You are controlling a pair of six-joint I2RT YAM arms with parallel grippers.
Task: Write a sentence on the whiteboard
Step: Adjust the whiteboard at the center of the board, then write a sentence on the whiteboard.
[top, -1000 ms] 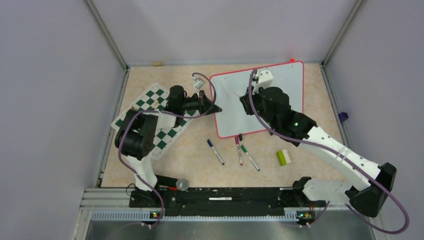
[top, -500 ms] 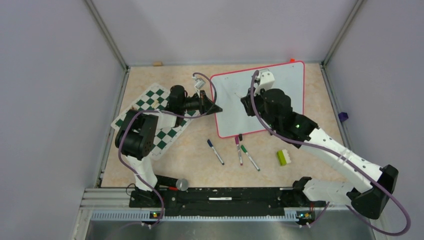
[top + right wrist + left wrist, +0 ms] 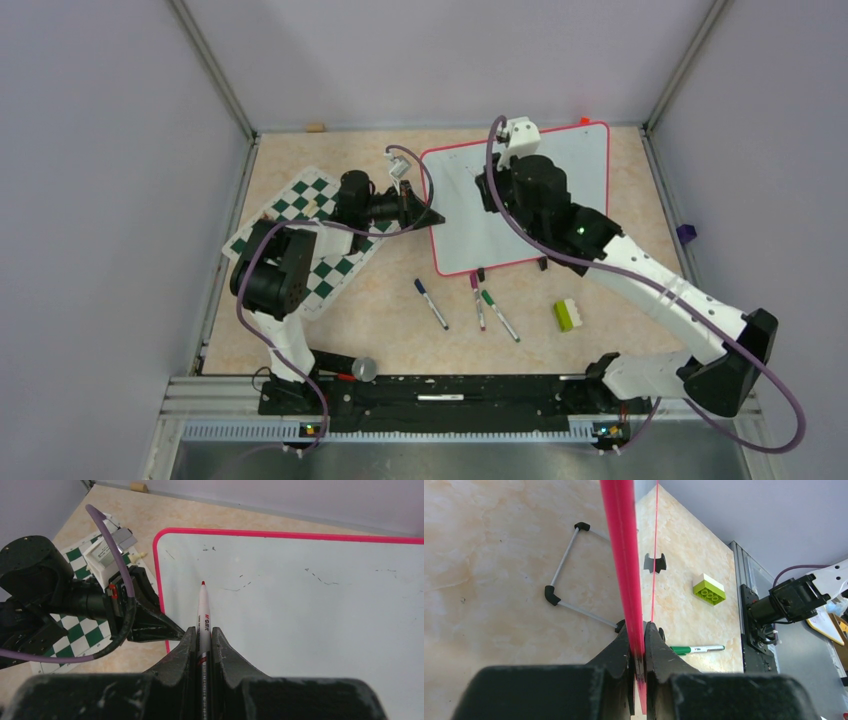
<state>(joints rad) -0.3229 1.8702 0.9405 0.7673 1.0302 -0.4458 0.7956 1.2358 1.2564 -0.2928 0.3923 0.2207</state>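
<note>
**Both grippers clamped: left on the board's edge, right on a red-tipped pen**

A green-and-white chess mat (image 3: 318, 213) lies left of the whiteboard (image 3: 462, 228), under the left arm. On the table in front of the board lie three capped pens: a blue one (image 3: 431, 303), a magenta one (image 3: 477, 300) and a green one (image 3: 500, 315). A lime-green toy brick (image 3: 568, 315) sits to their right. None of them lies between the arms and the board. The left wrist view shows a grey wire stand (image 3: 574, 570) with black corner joints under the raised board, and a small black foot (image 3: 654, 562) beyond it.

The red-tipped pen (image 3: 202, 611) carries lettering that looks like "M&G"; the finer print below it is too small to read. The board bears only a few faint dark strokes and dots, not words.

The whiteboard sits at the back centre-right of the table. The left gripper (image 3: 638, 630) is pressed together on the board's pink frame at the left edge, which runs straight up between its fingers. The right gripper (image 3: 202, 636) pinches the pen's barrel, with the tip pointing out over the board's upper left area. I cannot tell whether the tip touches the surface.
</note>
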